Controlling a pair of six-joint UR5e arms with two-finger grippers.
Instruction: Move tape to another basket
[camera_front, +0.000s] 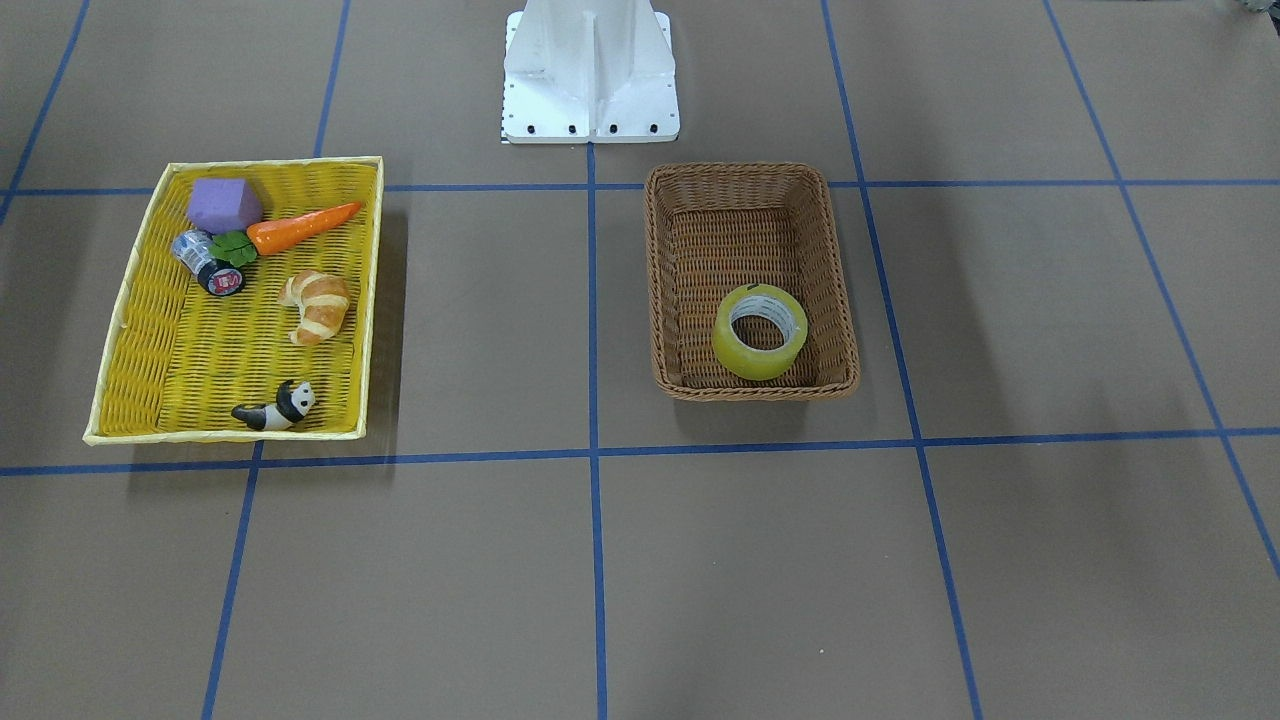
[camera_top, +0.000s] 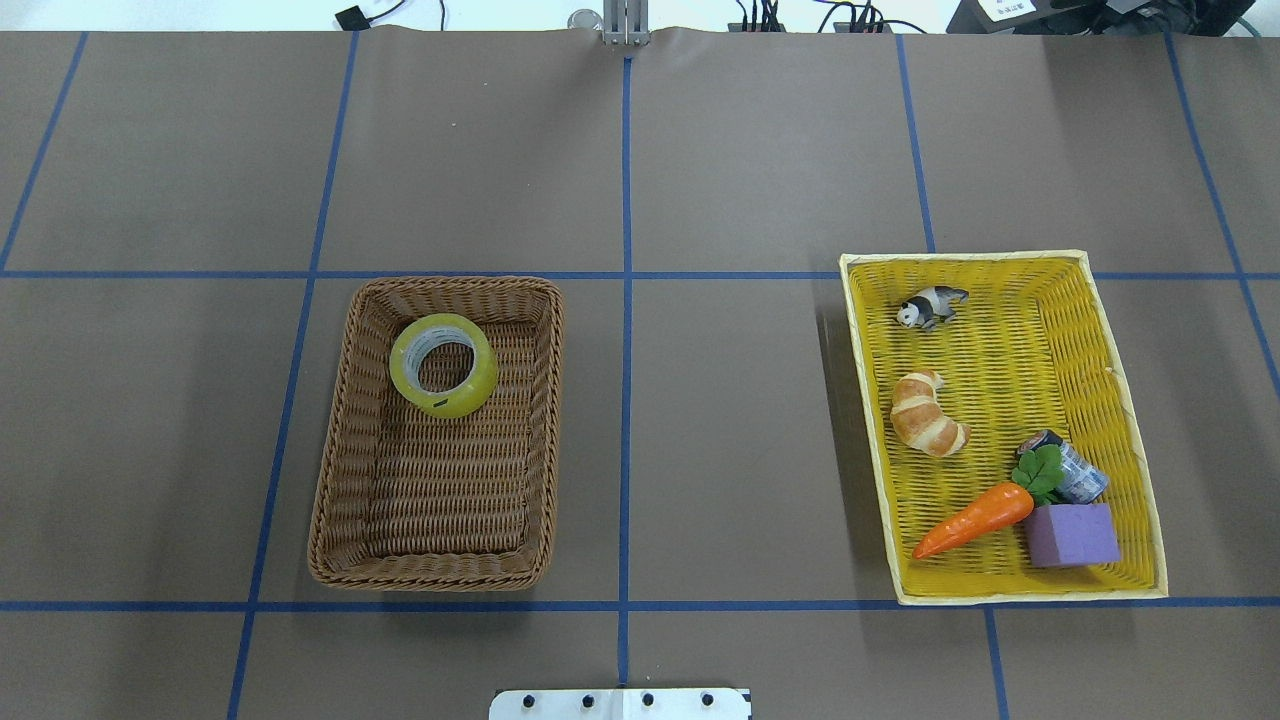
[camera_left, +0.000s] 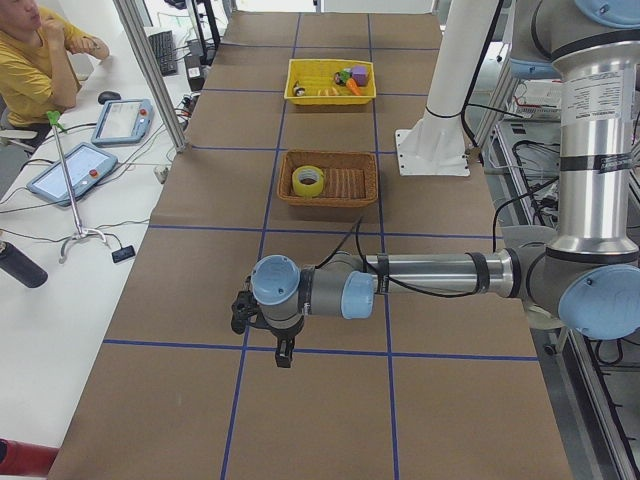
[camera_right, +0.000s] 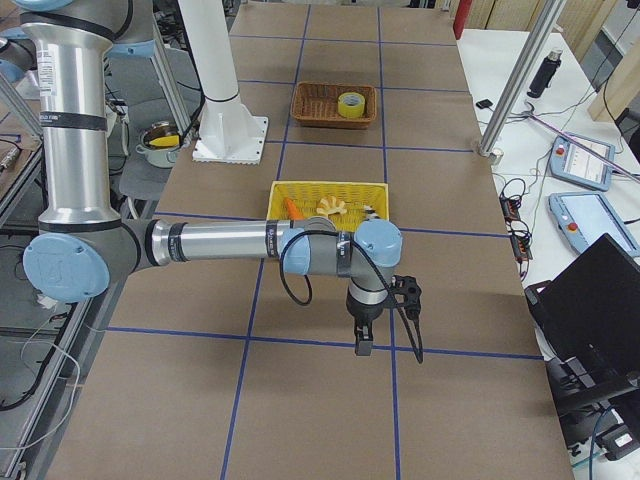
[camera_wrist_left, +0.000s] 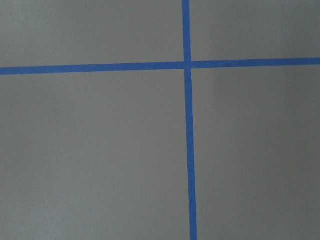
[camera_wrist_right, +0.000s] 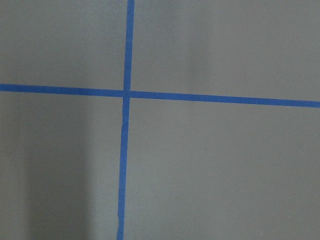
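Tape (camera_top: 444, 365) lies flat (hole up) inside the brown wicker basket (camera_top: 338, 480), near one short end. Left gripper (camera_left: 283, 353) and right gripper (camera_right: 362, 344) hang over the table (camera_top: 740, 170), well apart from that basket; whether either is parted or closed cannot be told.

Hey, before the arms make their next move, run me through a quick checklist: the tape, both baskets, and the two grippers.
1. Tape inside the brown wicker basket: ok, it lies at the end far from the robot.
2. No tape in the yellow basket: ok.
3. Left gripper apart from both baskets: ok, it is over bare table.
4. Right gripper apart from both baskets: ok, also over bare table.
5. Jaws open or shut, either gripper: cannot tell.
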